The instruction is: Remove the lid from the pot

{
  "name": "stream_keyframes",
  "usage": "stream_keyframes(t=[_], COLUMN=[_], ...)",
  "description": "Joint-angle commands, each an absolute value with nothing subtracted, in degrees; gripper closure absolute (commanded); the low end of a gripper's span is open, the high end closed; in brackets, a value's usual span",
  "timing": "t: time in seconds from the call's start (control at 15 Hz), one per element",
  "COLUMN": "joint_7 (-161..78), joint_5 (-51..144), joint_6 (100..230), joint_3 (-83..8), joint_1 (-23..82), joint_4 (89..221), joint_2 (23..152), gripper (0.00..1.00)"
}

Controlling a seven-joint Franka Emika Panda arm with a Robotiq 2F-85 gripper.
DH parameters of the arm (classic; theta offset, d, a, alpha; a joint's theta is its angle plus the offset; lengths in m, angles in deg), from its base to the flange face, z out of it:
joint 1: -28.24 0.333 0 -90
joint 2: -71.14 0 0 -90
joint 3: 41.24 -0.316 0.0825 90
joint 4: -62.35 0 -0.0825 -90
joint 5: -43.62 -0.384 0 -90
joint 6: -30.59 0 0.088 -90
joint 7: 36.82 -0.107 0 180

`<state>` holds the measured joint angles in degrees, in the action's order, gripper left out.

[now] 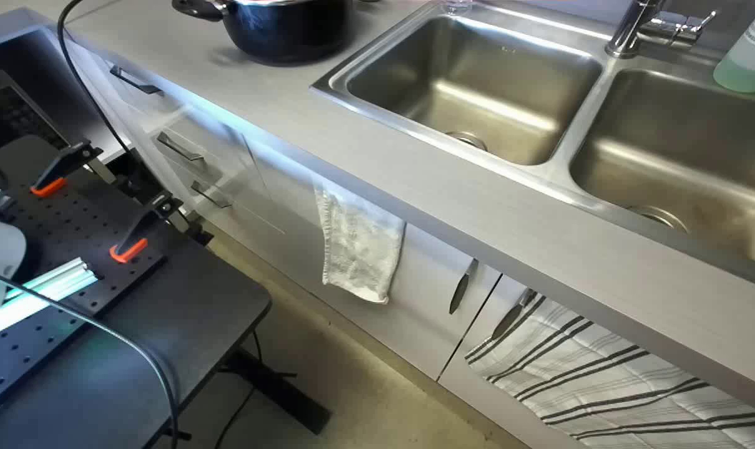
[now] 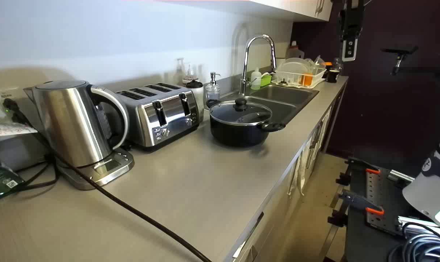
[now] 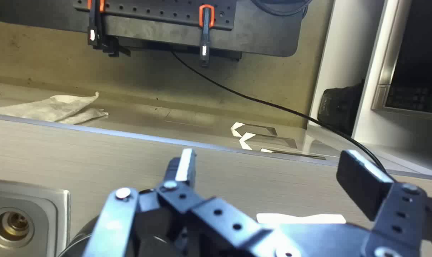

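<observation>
The black pot [image 2: 238, 135] stands on the counter beside the sink in an exterior view. The glass lid [image 2: 225, 113] with a silvery rim and a dark knob lies on the pot. In an exterior view the pot [image 1: 287, 31] is cut off by the top edge, and only a sliver of the lid's rim [image 1: 265, 2] shows. My gripper [image 3: 275, 175] is open, with nothing between its fingers, above the counter in the wrist view. A dark edge of the pot [image 3: 82, 241] shows at lower left there, mostly hidden behind the gripper. The gripper also shows high at upper right [image 2: 349, 51], apart from the pot.
A steel toaster [image 2: 158, 112] and a kettle [image 2: 72, 123] stand left of the pot. A soap dispenser [image 2: 212, 89] is behind it. The double sink [image 1: 508, 81] with a tall faucet [image 2: 246, 65] lies beyond. A dark cable [image 2: 132, 209] crosses the counter. A dish rack [image 2: 300, 74] stands farther back.
</observation>
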<state>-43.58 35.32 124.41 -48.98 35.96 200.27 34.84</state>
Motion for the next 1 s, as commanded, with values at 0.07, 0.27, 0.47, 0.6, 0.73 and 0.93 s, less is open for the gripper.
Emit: stream_keyframes(t=[0.07,0.27,0.47,0.6,0.73,0.93], joint_7=[-43.4,-43.4,-43.4,-43.29,-43.4,-43.54], joint_5=[35.18,35.18,35.18,35.49,36.07,37.53], joint_6=[124.31,124.31,124.31,124.98,125.67,129.35], joint_3=[-49.26,-49.26,-49.26,-49.26,-49.3,-49.19], joint_1=[35.57,35.57,35.57,35.37,34.94,33.89], joint_4=[200.14,200.14,200.13,199.93,199.57,199.3], joint_2=[34.84,34.83,34.83,35.63,37.15,40.35], gripper=[0.0,0.0,0.0,0.0,0.0,0.0])
